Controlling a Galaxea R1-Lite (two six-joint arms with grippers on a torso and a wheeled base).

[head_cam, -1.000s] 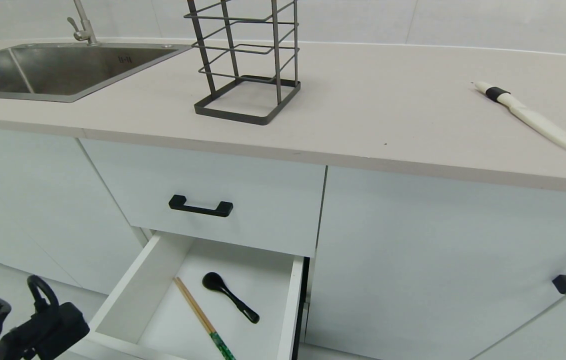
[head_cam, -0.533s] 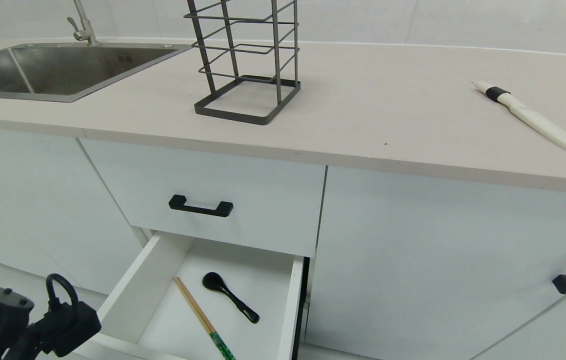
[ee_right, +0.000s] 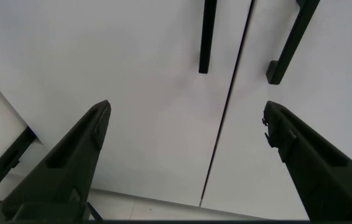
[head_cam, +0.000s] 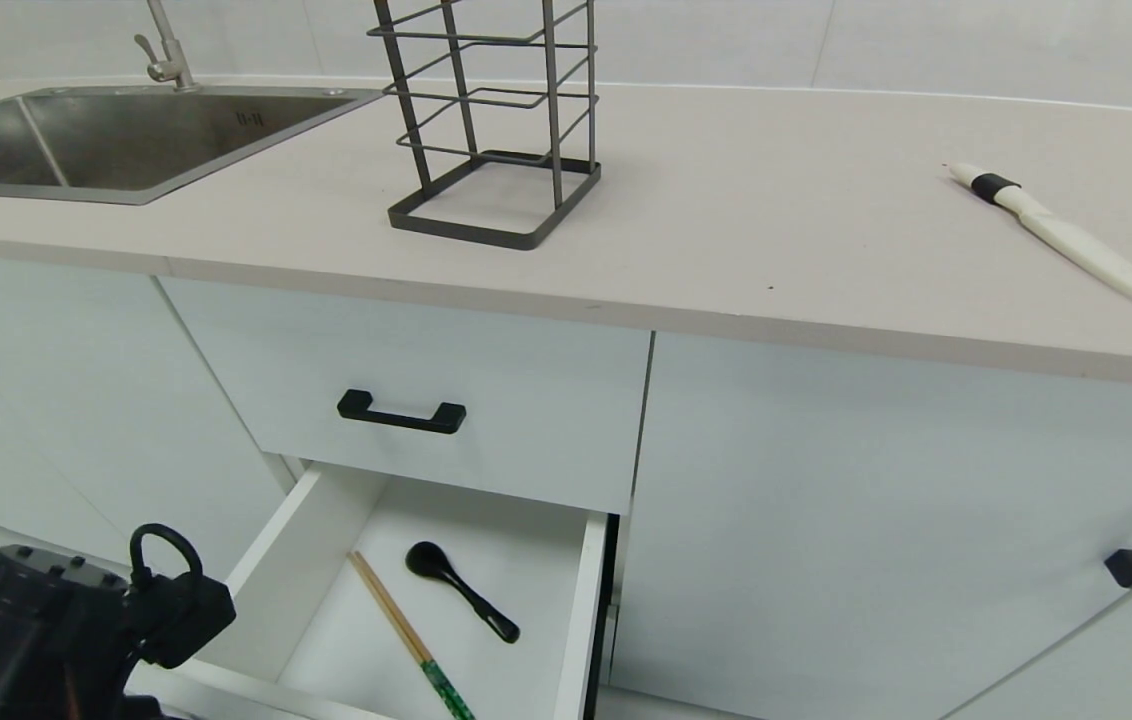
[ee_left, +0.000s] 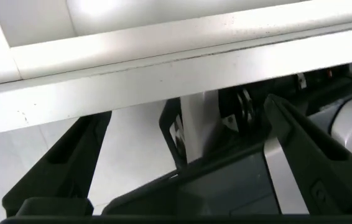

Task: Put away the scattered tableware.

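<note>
The lower drawer (head_cam: 278, 560) stands pulled out; a pair of wooden chopsticks (head_cam: 406, 630) with green tips and a black spoon (head_cam: 461, 592) lie inside it. A white knife (head_cam: 1066, 240) with a black band lies on the counter at the far right. My left arm (head_cam: 76, 630) is low at the drawer's front left corner. My left gripper (ee_left: 185, 112) is open with nothing in it, just below the drawer's white front edge (ee_left: 163, 56). My right gripper (ee_right: 187, 111) is open and empty, facing white cabinet doors.
A dark wire rack (head_cam: 491, 130) stands on the counter's middle, with a steel sink (head_cam: 116, 135) at the back left. The upper drawer with a black handle (head_cam: 401, 412) is closed above the open one. Two black door handles (ee_right: 208, 37) lie ahead of the right gripper.
My left arm has come down and moved right, closer to the open drawer's front left corner. The tableware has stayed where it was.
</note>
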